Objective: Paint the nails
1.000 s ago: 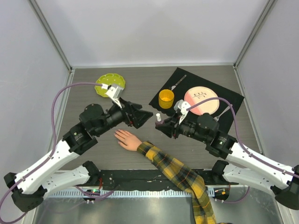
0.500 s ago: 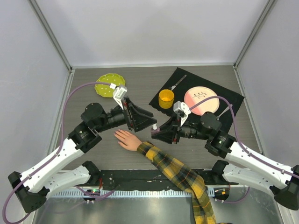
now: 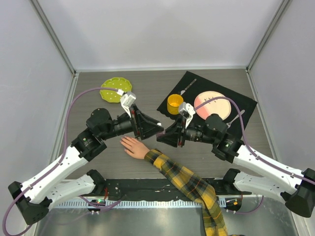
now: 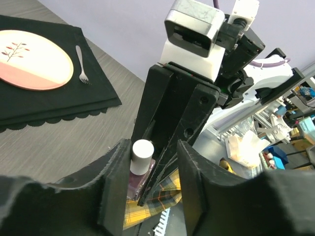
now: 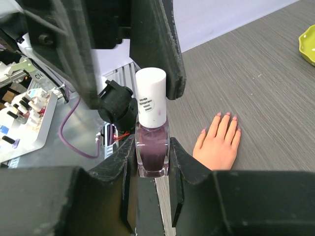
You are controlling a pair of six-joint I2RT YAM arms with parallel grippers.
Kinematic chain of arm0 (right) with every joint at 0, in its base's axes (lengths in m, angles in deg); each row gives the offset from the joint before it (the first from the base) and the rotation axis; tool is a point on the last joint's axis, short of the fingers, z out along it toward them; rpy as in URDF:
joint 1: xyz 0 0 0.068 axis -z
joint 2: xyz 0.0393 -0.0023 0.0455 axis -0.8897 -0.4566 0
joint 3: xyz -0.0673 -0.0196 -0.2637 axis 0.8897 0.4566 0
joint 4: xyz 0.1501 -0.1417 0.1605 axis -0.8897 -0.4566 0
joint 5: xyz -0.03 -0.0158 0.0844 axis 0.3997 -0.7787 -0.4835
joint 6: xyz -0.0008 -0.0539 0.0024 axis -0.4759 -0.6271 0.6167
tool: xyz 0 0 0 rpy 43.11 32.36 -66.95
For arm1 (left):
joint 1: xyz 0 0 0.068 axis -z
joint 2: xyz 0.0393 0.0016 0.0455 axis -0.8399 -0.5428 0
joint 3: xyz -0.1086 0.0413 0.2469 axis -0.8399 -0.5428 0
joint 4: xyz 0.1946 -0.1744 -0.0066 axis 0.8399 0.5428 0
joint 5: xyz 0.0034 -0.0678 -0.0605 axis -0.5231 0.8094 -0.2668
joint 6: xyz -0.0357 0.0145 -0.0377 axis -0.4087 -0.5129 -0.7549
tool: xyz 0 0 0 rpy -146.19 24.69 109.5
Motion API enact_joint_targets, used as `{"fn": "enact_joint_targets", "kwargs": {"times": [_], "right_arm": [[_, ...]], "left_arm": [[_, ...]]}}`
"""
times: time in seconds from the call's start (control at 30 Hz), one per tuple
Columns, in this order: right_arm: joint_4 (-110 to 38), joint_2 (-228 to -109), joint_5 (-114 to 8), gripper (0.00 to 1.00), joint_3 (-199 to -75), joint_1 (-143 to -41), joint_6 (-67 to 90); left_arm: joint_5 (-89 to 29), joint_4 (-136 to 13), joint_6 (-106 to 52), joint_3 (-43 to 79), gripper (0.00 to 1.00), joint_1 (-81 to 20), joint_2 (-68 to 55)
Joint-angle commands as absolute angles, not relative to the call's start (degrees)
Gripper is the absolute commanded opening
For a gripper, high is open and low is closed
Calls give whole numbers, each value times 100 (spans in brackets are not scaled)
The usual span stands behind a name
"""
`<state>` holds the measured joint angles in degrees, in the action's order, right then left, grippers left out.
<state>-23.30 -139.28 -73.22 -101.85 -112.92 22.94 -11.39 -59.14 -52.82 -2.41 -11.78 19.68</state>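
Observation:
A purple nail polish bottle (image 5: 152, 147) with a white cap (image 5: 150, 96) is clamped at its glass body by my right gripper (image 5: 151, 146), which is shut on it. In the top view the two grippers meet above the table, the right gripper (image 3: 162, 138) facing my left gripper (image 3: 156, 129). In the left wrist view the cap (image 4: 142, 156) sits between the left gripper's (image 4: 155, 150) fingers, against the left finger, with a gap to the right one. The mannequin hand (image 3: 134, 146) lies flat below with pink nails (image 5: 227, 115) and a plaid sleeve (image 3: 187, 182).
A yellow-green dish (image 3: 115, 88) sits at the back left. A black mat (image 3: 241, 104) at the back right carries a yellow cup (image 3: 175, 103), a pink plate (image 3: 211, 104) and forks (image 3: 188, 86). Grey walls enclose the table.
The right gripper carried the bottle leftward to the left gripper. The left gripper's fingers narrowed around the white cap.

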Motion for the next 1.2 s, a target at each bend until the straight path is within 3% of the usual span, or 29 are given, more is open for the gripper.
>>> {"fn": "enact_joint_targets", "kwargs": {"times": [0.0, 0.1, 0.13, 0.2, 0.23, 0.47, 0.63, 0.87, 1.1, 1.17], "right_arm": [[-1951, -13994, -7167, 1, -10496, -11240, 2366], [-2030, -14064, -6896, 1, -10557, -11240, 2331], [-2082, -14108, -6781, 1, -10583, -11240, 2305], [-2275, -14152, -6439, 1, -10662, -11240, 2226], [-2363, -14196, -5976, 1, -10750, -11257, 2191], [-3313, -14748, -2344, 1, -11400, -12276, 1532], [-3349, -15145, -1850, 1, -11621, -12383, 1409], [-2839, -14786, -2551, 1, -11120, -12233, 1303], [-2628, -14241, -3606, 1, -10733, -12110, 1373], [-2636, -14074, -3835, 1, -10628, -12110, 1426]], "left_arm": [[-1022, -5945, -5038, 24, 42, -1204, 1932], [-1416, -5578, -4880, 164, 27, -1204, 1836], [-1610, -5480, -4809, 226, 15, -1204, 1791], [-2223, -5165, -4765, 384, 2, -1195, 1677], [-2453, -5076, -4721, 437, 0, -1186, 1633], [-5300, -4049, -4405, 1279, 0, -90, 765], [-5997, -3203, -4492, 2168, 0, 141, -264], [-5578, -3703, -4475, 1985, 0, 141, -56], [-4776, -4038, -4466, 1651, 43, 141, 576], [-4758, -4021, -4457, 1589, 50, 141, 788]]}}
